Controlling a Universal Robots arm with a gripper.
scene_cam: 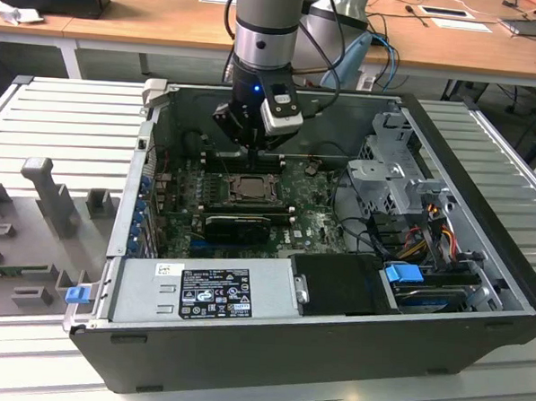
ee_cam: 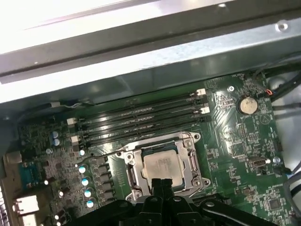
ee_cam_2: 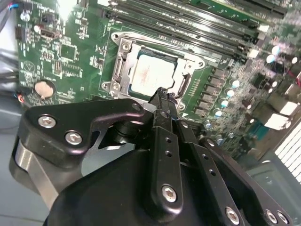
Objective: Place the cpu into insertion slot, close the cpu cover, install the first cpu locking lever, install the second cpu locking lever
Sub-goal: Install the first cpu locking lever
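The cpu [ee_cam_2: 149, 75] lies flat in the insertion slot [scene_cam: 230, 182] on the green motherboard, dull silver face up. The silver cpu cover [ee_cam_2: 123, 61] lies down around it as a frame, and the chip shows through its cut-out. My gripper [ee_cam_2: 162, 92] hangs just above the socket, with its black fingers pressed together and nothing between them. In the first wrist view the fingertips [ee_cam: 162, 183] overlap the edge of the cpu [ee_cam: 162, 165]. From the exterior view the gripper [scene_cam: 257, 153] sits inside the open computer case, above the socket.
Long black memory slots [ee_cam: 141, 117] run beside the socket. A black graphics card [scene_cam: 238, 224] lies on the socket's near side, and a power supply [scene_cam: 205, 291] fills the case front. A metal drive cage [scene_cam: 386, 171] and cables stand at the exterior view's right. A coin battery [ee_cam: 247, 104] sits on the board.
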